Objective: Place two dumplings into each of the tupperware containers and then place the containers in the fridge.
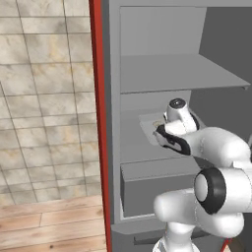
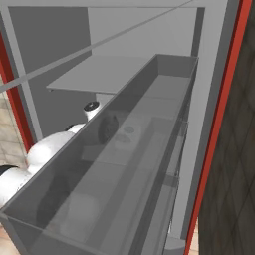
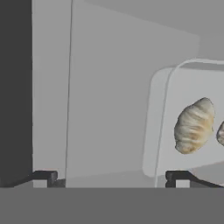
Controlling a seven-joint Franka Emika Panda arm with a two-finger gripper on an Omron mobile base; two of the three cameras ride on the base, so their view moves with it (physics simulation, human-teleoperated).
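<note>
Hand view: gripper [image 3: 111, 177] wide open, holding nothing; container [image 3: 162, 131] with dumpling [image 3: 194, 125] on fridge shelf [image 3: 109, 109]. I'd withdraw straight; right finger could drag rim.

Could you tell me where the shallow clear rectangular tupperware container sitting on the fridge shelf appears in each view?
Left base view: clear whitish tupperware container at centre, on the middle grey shelf, partly behind the white arm.
Right base view: faintly visible at about the centre, seen through the translucent grey door bin.
Hand view: right half, holding a beige dumpling.
Shared landmark: the flat grey shelf under it.
</note>
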